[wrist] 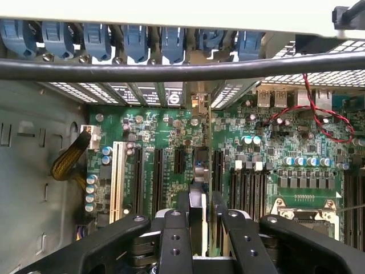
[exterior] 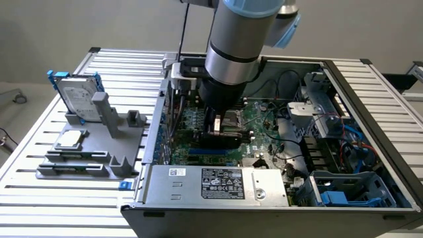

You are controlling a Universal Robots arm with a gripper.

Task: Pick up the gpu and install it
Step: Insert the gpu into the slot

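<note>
The arm [exterior: 238, 49] reaches down into the open computer case [exterior: 264, 220]. Its jaws are clamped on the gpu [wrist: 201, 171], which stands on edge among the motherboard's [wrist: 268, 154] expansion slots [wrist: 140, 177].

Matt black plastic fingers [wrist: 174, 240], glossy black-shrouded gpu [wrist: 200, 168], ribbed bare-metal table [exterior: 126, 64].

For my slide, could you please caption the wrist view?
Gripper holds the gpu edge-on over the motherboard expansion slots.
</note>
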